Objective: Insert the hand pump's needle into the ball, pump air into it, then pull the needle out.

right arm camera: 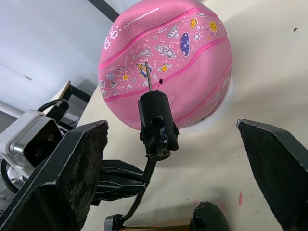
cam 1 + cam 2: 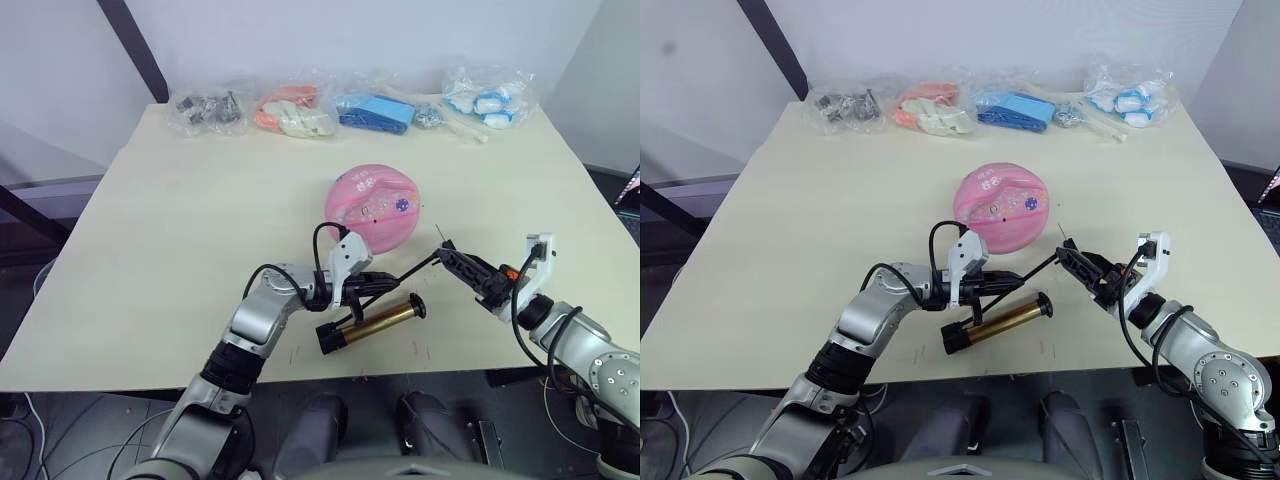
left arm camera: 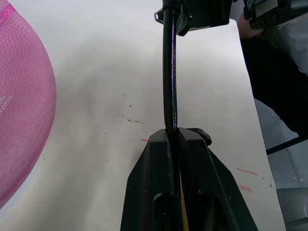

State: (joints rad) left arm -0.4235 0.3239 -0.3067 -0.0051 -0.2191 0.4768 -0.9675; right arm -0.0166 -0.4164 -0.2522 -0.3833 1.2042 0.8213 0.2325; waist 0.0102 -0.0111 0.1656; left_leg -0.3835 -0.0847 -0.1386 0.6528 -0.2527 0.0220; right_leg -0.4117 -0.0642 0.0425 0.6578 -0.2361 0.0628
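Right wrist view shows the needle [image 1: 148,76] still outside the ball [image 1: 166,67], its tip aimed left of a small dark spot, probably the valve. The right gripper [image 2: 468,273] is not holding the hose fitting; its fingers are spread wide. Mid-frame, the left gripper [image 2: 383,282] is clamped on the hose above the hand pump [image 2: 370,325]. Insertion, pumping and withdrawal all remain.

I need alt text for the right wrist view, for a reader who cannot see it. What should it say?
A thin metal needle on a black hose fitting points at a pink rubber ball with cartoon prints, not yet inserted. The right pincer is open, its black fingers wide apart on either side of the fitting.
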